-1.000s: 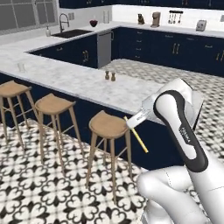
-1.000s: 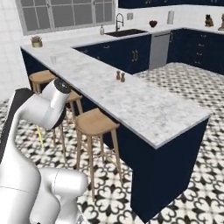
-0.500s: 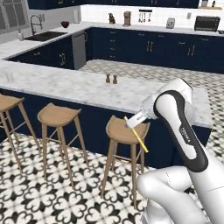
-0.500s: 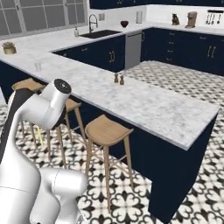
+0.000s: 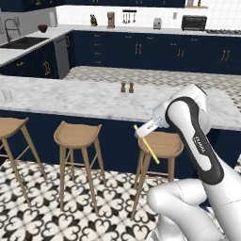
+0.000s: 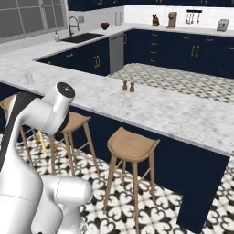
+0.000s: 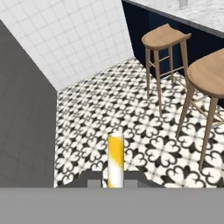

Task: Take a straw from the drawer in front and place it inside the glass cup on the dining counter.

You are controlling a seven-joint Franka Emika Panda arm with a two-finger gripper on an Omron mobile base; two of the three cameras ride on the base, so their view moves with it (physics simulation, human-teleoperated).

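Observation:
My gripper (image 5: pixel 142 132) is shut on the straw (image 5: pixel 146 145), a thin pale-yellow stick slanting down to the right in front of a stool. In the right base view the straw (image 6: pixel 41 142) hangs below the arm's elbow. The hand view has the straw (image 7: pixel 115 157) standing up between the two fingertips of the gripper (image 7: pixel 114 178), over the tiled floor. The glass cup (image 5: pixel 6 95) stands on the dining counter (image 5: pixel 89 101) far to the left, well away from the gripper. From the right side, the glass cup (image 6: pixel 29 78) sits on the dining counter (image 6: pixel 160 107). The drawer is out of view.
Two brown shakers (image 5: pixel 127 87) stand mid-counter. Wooden stools (image 5: pixel 77 135) line the counter's near side above patterned floor tiles. Navy cabinets (image 5: pixel 155 52) and a sink (image 6: pixel 82 37) lie behind. A white tiled wall (image 7: pixel 83 39) is close on the hand's side.
The background has slid left in both base views, so the base has moved; the counter now runs across the picture. The gripper still holds the straw the same way.

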